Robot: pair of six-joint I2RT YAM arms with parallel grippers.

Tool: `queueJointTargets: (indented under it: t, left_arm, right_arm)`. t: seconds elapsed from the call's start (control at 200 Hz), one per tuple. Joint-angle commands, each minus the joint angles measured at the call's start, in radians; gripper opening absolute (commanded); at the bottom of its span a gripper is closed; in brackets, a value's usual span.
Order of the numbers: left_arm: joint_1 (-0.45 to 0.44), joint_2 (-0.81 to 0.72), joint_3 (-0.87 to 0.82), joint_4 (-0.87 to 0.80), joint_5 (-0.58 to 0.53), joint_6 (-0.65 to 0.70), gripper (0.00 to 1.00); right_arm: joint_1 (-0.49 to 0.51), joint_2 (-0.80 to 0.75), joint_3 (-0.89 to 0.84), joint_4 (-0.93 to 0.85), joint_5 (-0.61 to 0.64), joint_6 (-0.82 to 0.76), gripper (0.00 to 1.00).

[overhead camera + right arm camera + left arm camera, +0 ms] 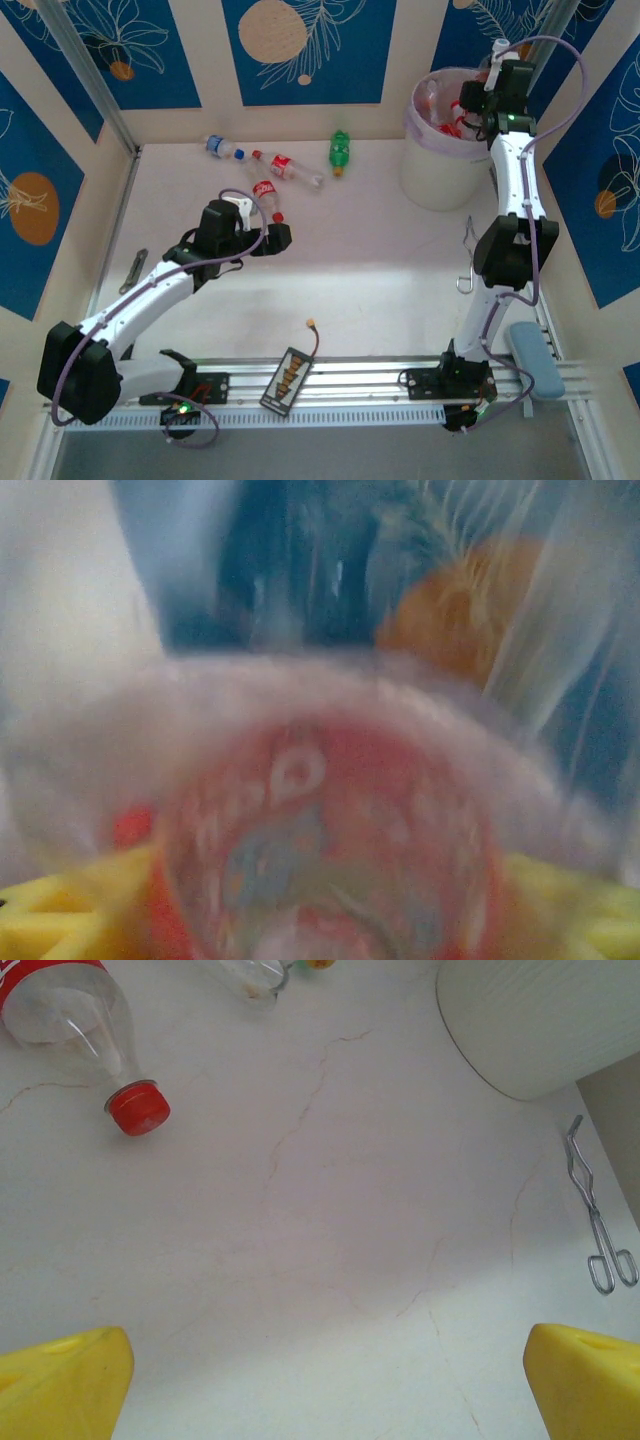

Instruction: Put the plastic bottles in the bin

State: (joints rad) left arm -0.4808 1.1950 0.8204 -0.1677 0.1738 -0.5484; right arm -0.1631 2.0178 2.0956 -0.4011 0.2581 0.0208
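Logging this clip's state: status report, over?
Left fingers open, empty, above table. Right fingers over bin, red-label bottle between them, grip unclear. Four bottles on table. Tongs beside bin, off the path.

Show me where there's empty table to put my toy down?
The biggest bare patch is mid-table, between the left gripper and the metal tongs, on the near side of the bin. Another lies by the left wall, beyond the small metal tool. It's crowded toward the far wall, where four bottles lie close together.

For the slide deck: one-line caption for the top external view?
Right gripper over the bin; open left gripper near four bottles on the table.
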Motion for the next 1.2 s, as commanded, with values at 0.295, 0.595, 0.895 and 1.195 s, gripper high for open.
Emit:
queueJointTargets:
  t: [0.295, 0.595, 0.895, 1.195]
  left_arm:
    - [0.005, 0.021, 0.004, 0.019, -0.006, 0.012, 1.0]
    - [0.005, 0.012, -0.009, 0.017, -0.007, 0.021, 1.0]
    - [0.007, 0.006, -0.009, 0.005, -0.041, 0.021, 1.0]
    - [0.017, 0.119, 0.076, -0.003, -0.095, -0.008, 1.0]
  right_arm:
    - [0.05, -0.004, 0.133, -0.196, 0.013, -0.035, 0.78]
    - [0.108, -0.051, 0.174, -0.209, 0.078, -0.086, 0.79]
    - [0.124, -0.115, 0.147, -0.212, 0.076, -0.065, 0.77]
    - [0.136, -0.329, -0.121, -0.078, 0.051, -0.006, 0.76]
